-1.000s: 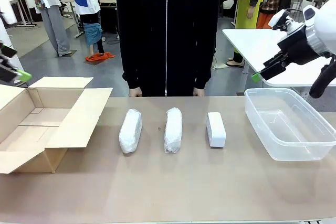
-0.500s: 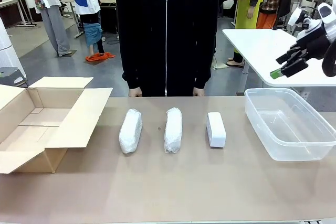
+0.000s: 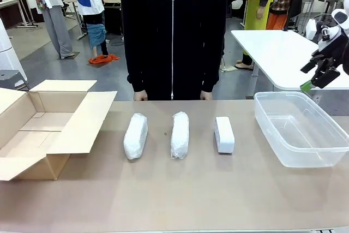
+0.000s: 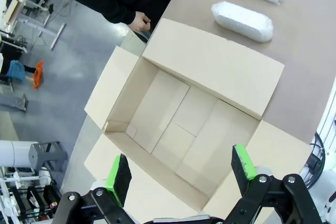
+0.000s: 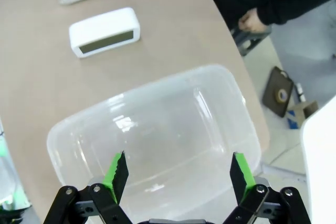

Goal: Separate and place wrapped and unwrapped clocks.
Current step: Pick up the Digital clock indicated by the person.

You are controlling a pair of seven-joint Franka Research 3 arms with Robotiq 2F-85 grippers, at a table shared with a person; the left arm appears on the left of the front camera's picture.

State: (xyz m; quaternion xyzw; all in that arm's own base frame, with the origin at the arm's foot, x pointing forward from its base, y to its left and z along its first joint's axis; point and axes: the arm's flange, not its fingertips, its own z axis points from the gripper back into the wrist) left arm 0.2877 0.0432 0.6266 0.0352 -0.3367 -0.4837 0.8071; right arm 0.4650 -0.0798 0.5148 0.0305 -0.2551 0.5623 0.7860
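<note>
Both grippers up off the table, jaws spread and empty; three clocks in a row mid-table.

The left gripper [image 4: 181,166] hangs wide open over the cardboard box [image 3: 32,129], whose near-left flap runs off the frame. The right gripper [image 5: 176,169] gapes empty above the clear tub [image 3: 262,105], whose right end is cut off. Between box and tub, apart from both, lie the left wrapped clock [image 3: 136,136], the middle wrapped clock [image 3: 180,135] and the bare clock [image 3: 224,134], with gaps between them. Only the middle clock's face can be made out through the wrap. Open table [image 3: 174,200] lies nearer.
</note>
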